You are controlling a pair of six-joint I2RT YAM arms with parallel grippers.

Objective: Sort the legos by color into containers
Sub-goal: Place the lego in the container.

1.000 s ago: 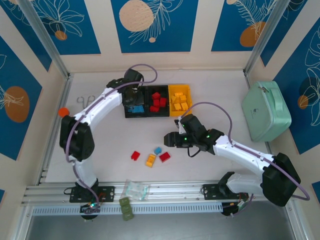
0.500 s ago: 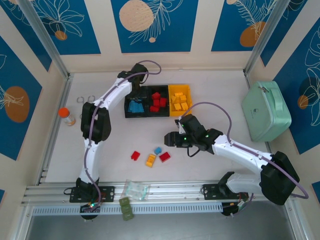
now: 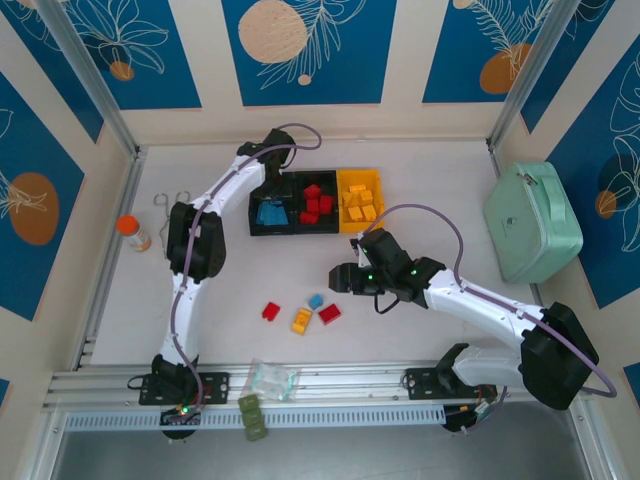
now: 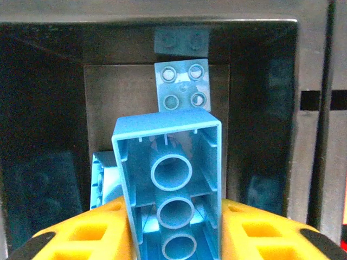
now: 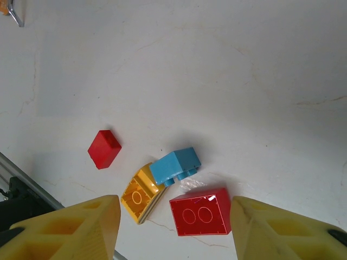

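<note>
**Blue brick over its bin; crowded cluster waits below the other arm**

The left tool (image 4: 174, 230) is opening to let go of a light blue brick (image 4: 171, 162). Its yellow fingers flank both long sides, and the hollow underside faces the wrist camera. The brick hangs inside the mouth of the left black bin (image 4: 49, 97), above a blue four-stud brick (image 4: 181, 86) already lying on the bottom. The middle black bin (image 3: 315, 233) holds red bricks (image 3: 316, 205), and the yellow bin (image 3: 343, 225) holds yellow-orange bricks (image 3: 360, 200).

The right tool (image 5: 173, 208) is released, with its fingers wide apart and nothing between them. It hovers over the four bricks left on the desk (image 5: 244, 65). A small red brick (image 5: 104, 149) lies apart from the others. A blue brick (image 5: 174, 167) touches a yellow-orange brick (image 5: 138, 199), and a red two-stud brick (image 5: 200, 218) sits just beside them.

Risks, as I judge them:
- The left tool's brick sits slightly tilted and was gripped near one end. When let go, it may land on edge against the bricks below and end up propped on the bin wall.
- The three clustered bricks are tight together. Fingers closing on one could shove or drag a neighbour, or pinch two colours at once.
- Both arms serve the same row of bins, so a delivery by the right arm could crowd the left.
</note>
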